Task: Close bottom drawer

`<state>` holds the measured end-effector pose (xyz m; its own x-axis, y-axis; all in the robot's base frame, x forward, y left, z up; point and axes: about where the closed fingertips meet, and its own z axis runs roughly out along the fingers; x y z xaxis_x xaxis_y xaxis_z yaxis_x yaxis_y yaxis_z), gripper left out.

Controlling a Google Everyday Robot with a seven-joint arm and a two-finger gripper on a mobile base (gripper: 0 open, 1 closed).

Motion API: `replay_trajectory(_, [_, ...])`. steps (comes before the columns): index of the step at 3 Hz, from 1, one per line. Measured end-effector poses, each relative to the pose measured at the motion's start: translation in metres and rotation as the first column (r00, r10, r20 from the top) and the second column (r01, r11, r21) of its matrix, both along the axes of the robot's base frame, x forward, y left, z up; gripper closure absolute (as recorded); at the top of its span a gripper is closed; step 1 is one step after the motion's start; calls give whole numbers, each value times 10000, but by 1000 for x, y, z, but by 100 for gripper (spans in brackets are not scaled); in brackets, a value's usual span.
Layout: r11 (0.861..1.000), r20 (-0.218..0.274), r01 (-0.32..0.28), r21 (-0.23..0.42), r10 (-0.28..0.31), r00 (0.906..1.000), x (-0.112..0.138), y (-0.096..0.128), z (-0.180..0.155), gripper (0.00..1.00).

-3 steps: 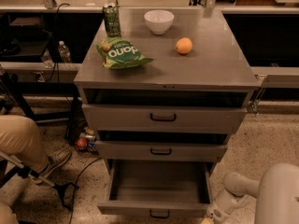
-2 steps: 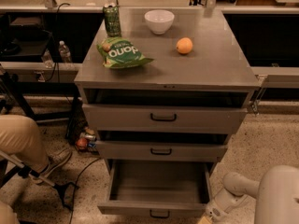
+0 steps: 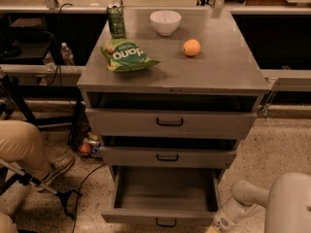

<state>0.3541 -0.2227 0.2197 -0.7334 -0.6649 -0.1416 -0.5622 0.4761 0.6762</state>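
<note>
Clearly, the bottom drawer (image 3: 165,216) is standing pulled well out of the cabinet (image 3: 97,118), its front panel lying near the lower edge of the view with the small black handle (image 3: 166,222) at its middle. The tool (image 3: 219,223) is sitting low at the drawer's right front corner, just beside the panel, on the end of the white arm (image 3: 252,198). It is pressed together; I cannot tell whether it is touching the panel. By my judgement the closing is not yet getting anywhere. The danger is lying in the push point: pressing at a corner instead of the middle is likely to be skewing the drawer on its runners and jamming it. The tool could also be sliding off the panel's edge into the gap beside the drawer, and the middle drawer (image 3: 167,157), jutting out above, is leaving the arm little room
</note>
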Motion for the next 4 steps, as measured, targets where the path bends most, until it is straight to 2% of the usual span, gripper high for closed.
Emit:
replay_trajectory(1, [9986, 116, 316, -425, -312, 9994, 0, -2, -9, 100])
replay_trajectory(2, [9958, 713, 785, -464, -751, 9946, 14, -12, -25, 100])
replay_trajectory(3, [9978, 1380, 663, -96, -643, 9883, 45, -10, -41, 100])
replay_trajectory(4, [9987, 1496, 518, 35, -517, 9874, 53, -7, -45, 100])
